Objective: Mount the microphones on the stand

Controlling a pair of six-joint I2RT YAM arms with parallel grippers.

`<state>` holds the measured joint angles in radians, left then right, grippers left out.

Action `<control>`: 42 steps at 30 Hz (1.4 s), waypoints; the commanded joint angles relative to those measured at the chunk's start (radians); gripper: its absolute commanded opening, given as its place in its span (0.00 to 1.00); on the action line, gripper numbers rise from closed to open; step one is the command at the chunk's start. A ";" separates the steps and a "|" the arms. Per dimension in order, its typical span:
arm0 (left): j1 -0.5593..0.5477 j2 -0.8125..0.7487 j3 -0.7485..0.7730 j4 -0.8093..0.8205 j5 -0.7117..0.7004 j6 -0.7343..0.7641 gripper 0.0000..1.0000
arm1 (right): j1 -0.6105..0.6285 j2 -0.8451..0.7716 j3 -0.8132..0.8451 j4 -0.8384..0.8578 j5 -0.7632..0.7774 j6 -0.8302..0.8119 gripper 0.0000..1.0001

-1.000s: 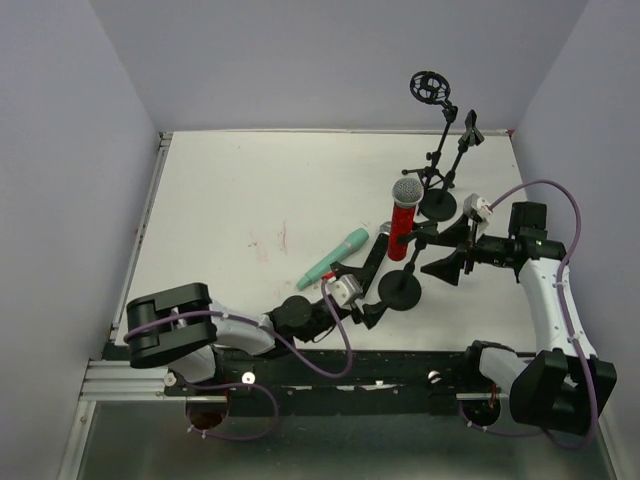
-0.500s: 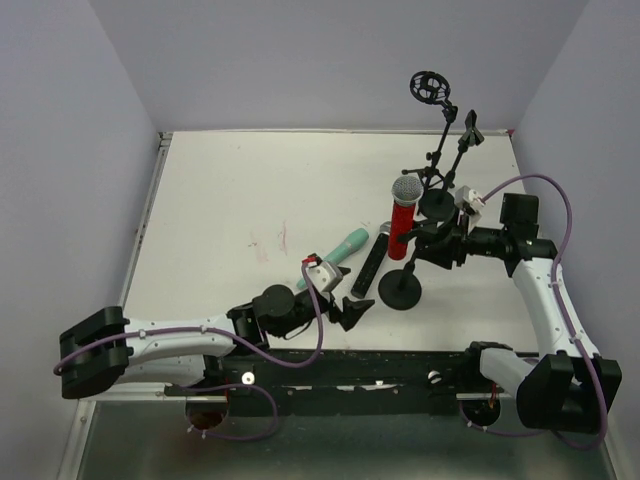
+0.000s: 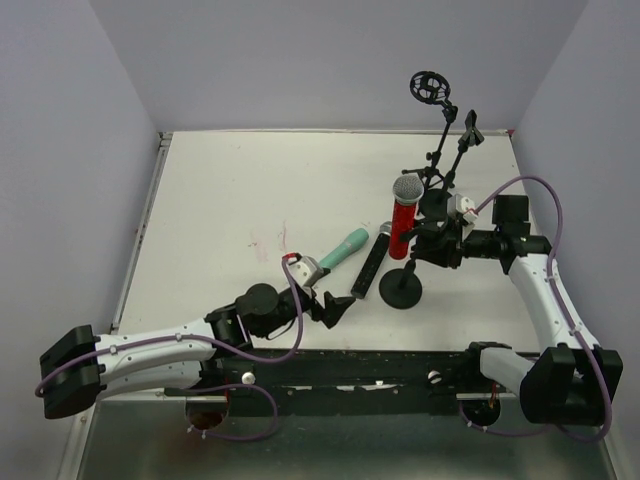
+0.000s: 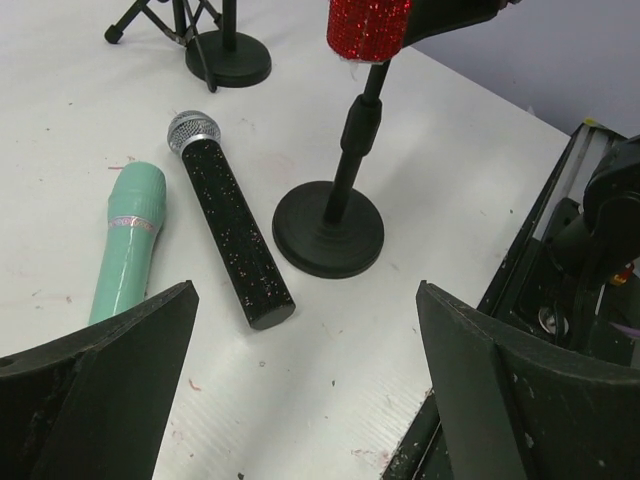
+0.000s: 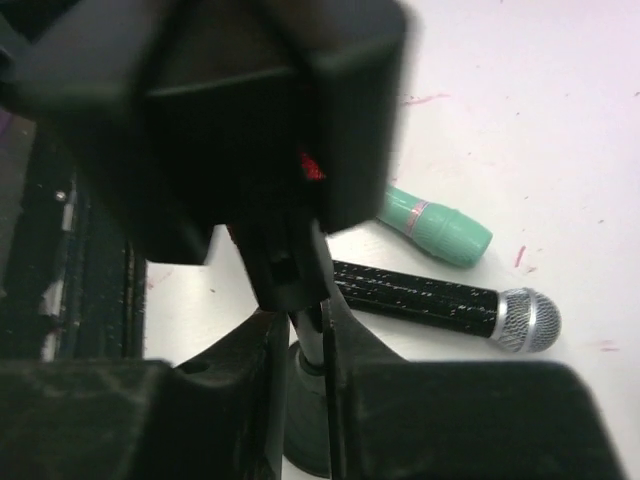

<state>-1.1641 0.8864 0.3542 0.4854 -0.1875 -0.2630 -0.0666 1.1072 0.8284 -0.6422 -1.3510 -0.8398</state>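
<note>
Left gripper (image 4: 305, 288) gaping wide, empty, hovering on the near side of black microphone (image 4: 228, 235) and mint-green microphone (image 4: 128, 245), lying side by side. I see right gripper (image 3: 425, 245) pinched on stand (image 3: 402, 292) under upright red microphone (image 3: 402, 228).

White tabletop (image 3: 250, 190) with faint red smudges (image 3: 270, 242), pale lavender walls (image 3: 300, 60) left, far and right, metal rail (image 3: 120, 378) along near edge, grey surface (image 3: 350, 452) beyond it, soft even light
</note>
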 commanded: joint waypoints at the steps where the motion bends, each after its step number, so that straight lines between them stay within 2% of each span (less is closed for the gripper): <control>1: 0.006 -0.038 -0.018 -0.036 -0.009 -0.013 0.98 | 0.005 0.008 0.051 -0.117 -0.048 -0.142 0.14; 5: 0.007 -0.064 -0.021 -0.053 -0.015 -0.010 0.98 | 0.005 0.000 0.090 -0.224 -0.025 -0.234 0.01; 11: 0.011 -0.136 -0.043 -0.090 -0.039 -0.001 0.98 | -0.025 -0.066 0.123 -0.237 0.096 -0.180 0.00; 18: 0.021 -0.237 -0.092 -0.110 -0.063 0.002 0.98 | -0.202 -0.092 0.193 -0.226 0.136 -0.096 0.00; 32: 0.035 -0.386 -0.155 -0.142 -0.087 -0.005 0.98 | -0.370 -0.034 0.294 0.048 0.279 0.188 0.00; 42: 0.049 -0.425 -0.159 -0.163 -0.089 0.007 0.98 | -0.440 0.066 0.301 0.435 0.386 0.481 0.00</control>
<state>-1.1248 0.4828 0.2108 0.3481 -0.2546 -0.2661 -0.4961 1.1454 1.0943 -0.4652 -1.0100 -0.5110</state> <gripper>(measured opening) 0.985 0.046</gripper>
